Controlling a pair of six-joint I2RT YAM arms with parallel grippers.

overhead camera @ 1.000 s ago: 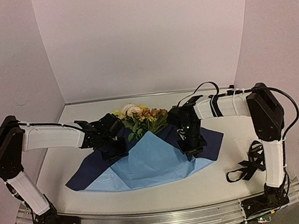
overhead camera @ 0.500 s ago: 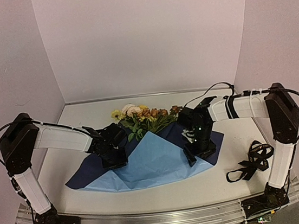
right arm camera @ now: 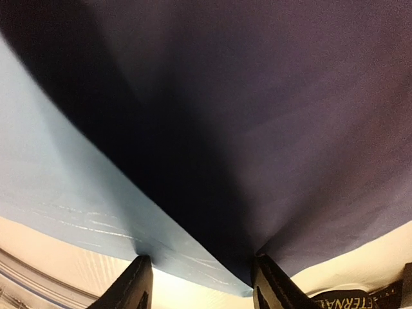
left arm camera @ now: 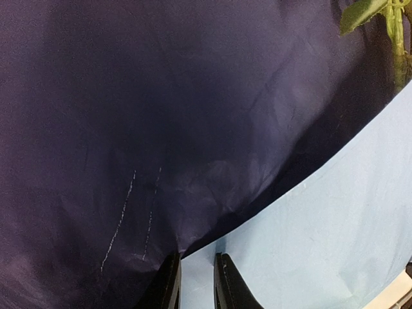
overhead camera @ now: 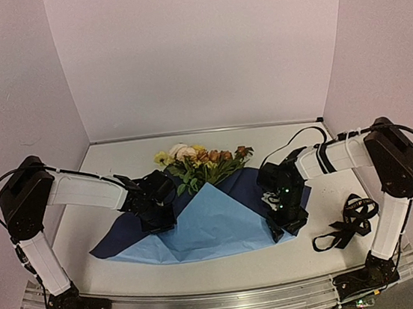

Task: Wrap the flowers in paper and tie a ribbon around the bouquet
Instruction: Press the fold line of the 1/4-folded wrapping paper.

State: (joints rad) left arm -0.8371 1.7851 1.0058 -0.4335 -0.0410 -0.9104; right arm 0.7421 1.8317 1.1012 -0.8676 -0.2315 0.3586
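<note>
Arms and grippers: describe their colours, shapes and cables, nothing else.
Both the left arm and right arm have white tube-like links between chunky black joints. Thin black cables loop along them. The left gripper and right gripper are black, each with two narrow tapered fingers.

Beyond my left gripper (left arm camera: pixel 196 262) the paper (left arm camera: pixel 161 116) hides only part of the stems of the flowers (left arm camera: pixel 394 35); beside my right gripper (right arm camera: pixel 201 262) the ribbon (right arm camera: pixel 351 301) is cut off.
</note>
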